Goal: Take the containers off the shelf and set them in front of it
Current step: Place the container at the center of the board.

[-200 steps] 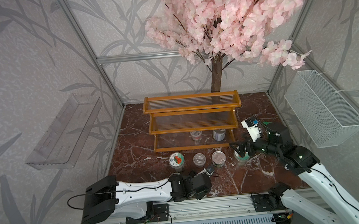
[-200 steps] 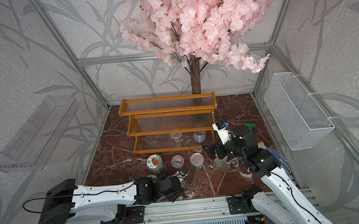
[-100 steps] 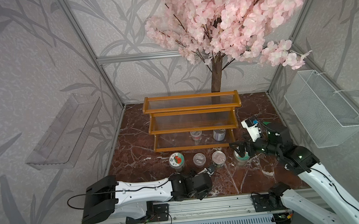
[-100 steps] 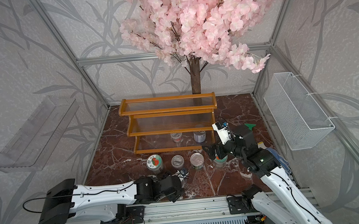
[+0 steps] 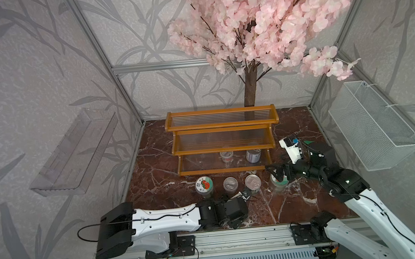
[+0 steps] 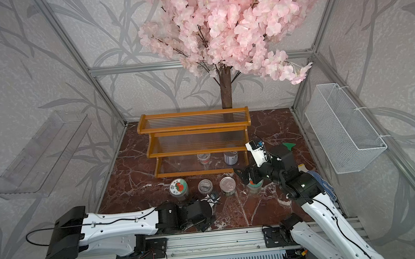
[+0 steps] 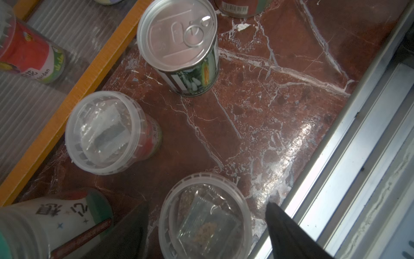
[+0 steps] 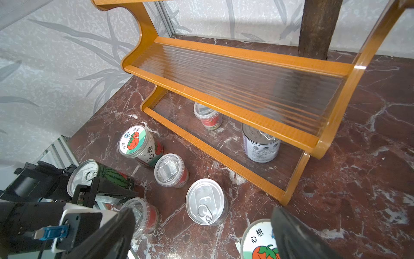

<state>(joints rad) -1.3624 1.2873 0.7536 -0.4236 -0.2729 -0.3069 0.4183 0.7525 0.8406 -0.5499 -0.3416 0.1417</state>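
Observation:
The orange shelf (image 5: 221,127) keeps a clear cup (image 5: 226,156) and a tin (image 5: 253,155) on its lowest tier. On the marble in front stand a tomato-lid jar (image 5: 203,184), a clear cup (image 5: 230,183) and a tin (image 5: 253,182). My left gripper (image 7: 205,233) is open around another clear cup (image 7: 205,215) that stands on the floor, with a gap on each side. A watermelon tin (image 8: 98,177) is beside that arm. My right gripper (image 8: 201,235) hangs open just above a second tomato-lid jar (image 8: 259,242) and holds nothing.
A tree trunk (image 5: 249,90) rises behind the shelf. A white wire basket (image 5: 375,125) hangs on the right wall and a clear acrylic tray (image 5: 75,152) on the left wall. An aluminium rail (image 5: 236,237) borders the marble floor's front edge.
My left gripper's jaws have spread wider around the clear cup. Both arms have stayed almost in place.

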